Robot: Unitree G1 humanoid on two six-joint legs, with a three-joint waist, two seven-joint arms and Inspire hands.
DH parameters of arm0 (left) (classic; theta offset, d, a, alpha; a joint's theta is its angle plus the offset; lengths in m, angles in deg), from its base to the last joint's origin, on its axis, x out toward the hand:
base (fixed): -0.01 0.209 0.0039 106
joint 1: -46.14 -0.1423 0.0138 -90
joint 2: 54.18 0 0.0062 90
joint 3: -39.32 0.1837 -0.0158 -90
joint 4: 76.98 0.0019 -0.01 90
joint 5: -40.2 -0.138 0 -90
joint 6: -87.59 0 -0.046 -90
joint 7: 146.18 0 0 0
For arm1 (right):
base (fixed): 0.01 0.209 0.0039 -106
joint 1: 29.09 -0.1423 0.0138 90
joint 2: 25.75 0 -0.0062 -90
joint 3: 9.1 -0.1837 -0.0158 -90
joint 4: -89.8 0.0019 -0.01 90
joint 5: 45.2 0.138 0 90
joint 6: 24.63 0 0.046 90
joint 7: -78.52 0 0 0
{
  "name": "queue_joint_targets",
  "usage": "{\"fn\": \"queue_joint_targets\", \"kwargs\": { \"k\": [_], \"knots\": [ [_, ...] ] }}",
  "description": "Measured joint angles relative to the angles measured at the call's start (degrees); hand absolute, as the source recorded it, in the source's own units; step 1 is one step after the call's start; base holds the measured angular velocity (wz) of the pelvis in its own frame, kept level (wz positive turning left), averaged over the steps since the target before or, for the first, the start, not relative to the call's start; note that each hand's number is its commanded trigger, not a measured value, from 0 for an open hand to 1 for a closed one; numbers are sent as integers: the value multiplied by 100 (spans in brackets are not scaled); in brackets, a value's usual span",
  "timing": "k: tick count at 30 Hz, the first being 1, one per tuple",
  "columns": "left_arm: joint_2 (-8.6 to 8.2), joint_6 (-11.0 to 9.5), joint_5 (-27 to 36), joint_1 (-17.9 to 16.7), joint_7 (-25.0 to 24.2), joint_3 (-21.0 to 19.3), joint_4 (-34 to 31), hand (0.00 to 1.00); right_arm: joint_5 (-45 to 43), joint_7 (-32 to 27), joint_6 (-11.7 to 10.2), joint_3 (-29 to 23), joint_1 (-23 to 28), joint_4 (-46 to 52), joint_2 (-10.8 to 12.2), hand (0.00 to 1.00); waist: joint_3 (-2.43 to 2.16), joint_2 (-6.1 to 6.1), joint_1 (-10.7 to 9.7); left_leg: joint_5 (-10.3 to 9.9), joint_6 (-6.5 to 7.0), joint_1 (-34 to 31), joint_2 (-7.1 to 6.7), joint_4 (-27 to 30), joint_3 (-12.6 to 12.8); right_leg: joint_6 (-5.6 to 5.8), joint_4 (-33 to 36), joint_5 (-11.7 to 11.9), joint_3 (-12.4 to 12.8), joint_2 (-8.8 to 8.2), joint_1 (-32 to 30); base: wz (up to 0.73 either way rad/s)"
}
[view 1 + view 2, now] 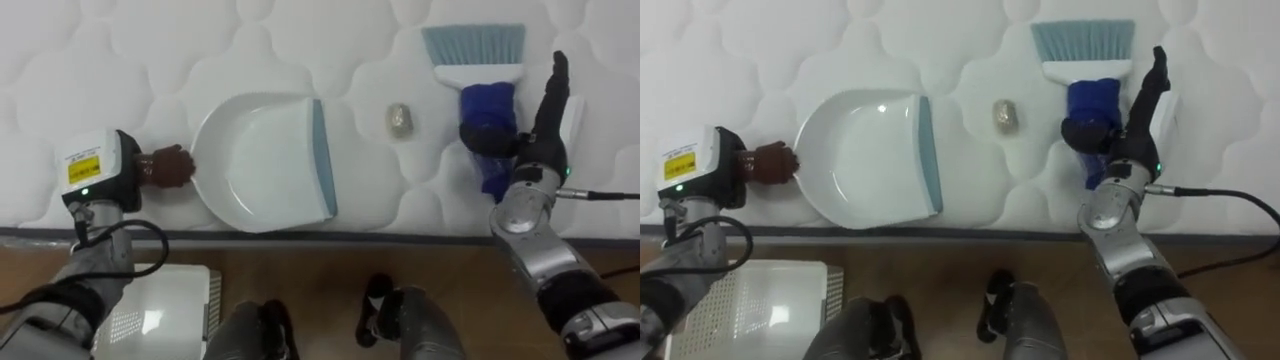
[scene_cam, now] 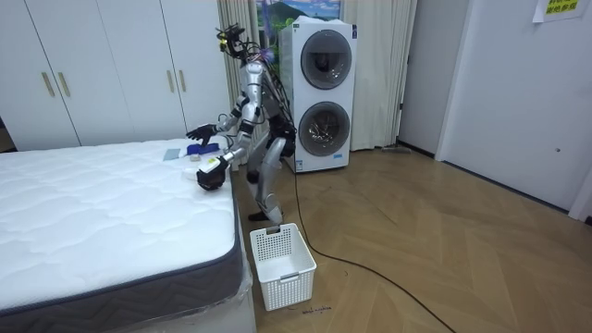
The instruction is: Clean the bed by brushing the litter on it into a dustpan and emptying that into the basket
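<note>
Room view: robot stood at the bed's [image 2: 102,213] long side, near the far corner, leaning fwd over the mattress w/ both arms out. A stacked washer and dryer [image 2: 319,92] stood right behind it, and a white basket [image 2: 282,264] sat on the wood floor by the bed's edge.

Eye views, looking down: white dustpan [image 1: 260,160] lay flat on the mattress near the edge, its grey-blue lip facing the robot's right. Left hand [image 1: 165,167] was clenched at the pan's handle end, dark fingers curled round it, so the handle itself was mostly hidden.

A small pale crumpled lump [image 1: 400,121], prob. the rubbish, sat on the mattress between dustpan and brush, touching neither.

The brush [image 1: 487,100], w/ a blue handle and light-blue bristles pointing away from the robot, lay on the bed to the lump's right. Right hand [image 1: 540,140] was at the handle: thumb hooked across the blue grip, the other fingers straight and pointing up alongside it, approx. parallel to the handle. The bristles rested on the mattress.
</note>
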Motion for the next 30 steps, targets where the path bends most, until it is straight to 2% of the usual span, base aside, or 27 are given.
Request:
{"fn": "queue_joint_targets", "kwargs": {
  "k": [3,8,17,26,27,30],
  "knots": [
    [0,18,0,33,-31,1,-1,100,241,227,209,-4,-131,-235,-8,0,-1,-2,9,0,0,-11,-15,1,1,2,26,-1,14,-10,-28,0],
    [0,66,-2,93,-133,1,-1,100,347,496,355,-3,-144,-255,-8,0,-2,-10,14,0,0,-21,-13,2,4,0,32,-3,11,-14,-38,0],
    [-1,156,-5,93,-160,1,-60,100,373,702,472,-11,-294,-567,-6,0,1,-38,-11,4,4,-74,-8,19,-22,-6,24,-23,-23,-14,-45,1],
    [-14,108,-1,93,-152,51,-262,100,700,891,475,3,-347,-721,-6,0,18,-50,156,3,6,-234,10,164,-178,-4,68,-68,-159,-29,-54,7],
    [-19,105,-5,95,-149,54,-287,100,745,899,475,8,-347,-735,-6,0,21,-45,212,3,6,-244,3,170,-188,-3,73,-68,-166,-35,-54,0],
    [-32,108,-4,106,-143,59,-355,100,760,894,473,-2,-368,-867,-15,0,25,-38,203,3,7,-299,-73,180,-273,8,151,-121,-222,-114,-69,18]
  ]
}}
